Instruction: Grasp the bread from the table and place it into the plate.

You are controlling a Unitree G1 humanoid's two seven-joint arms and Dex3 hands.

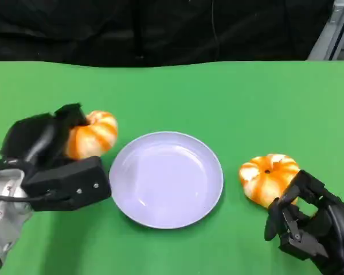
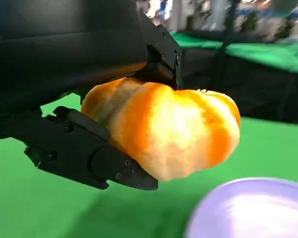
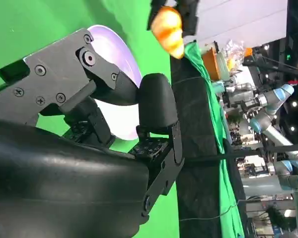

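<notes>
Carrying step under way — next, probably a short move over the plate (image 1: 166, 179) and a release. Left of the plate, bread (image 1: 92, 134) clasped in the left hand (image 1: 51, 163), apparently lifted: round, orange-and-cream striped. Right of the plate, another bread (image 1: 268, 176) beside the right hand (image 1: 309, 223) — fingers curled, holding nothing.
</notes>
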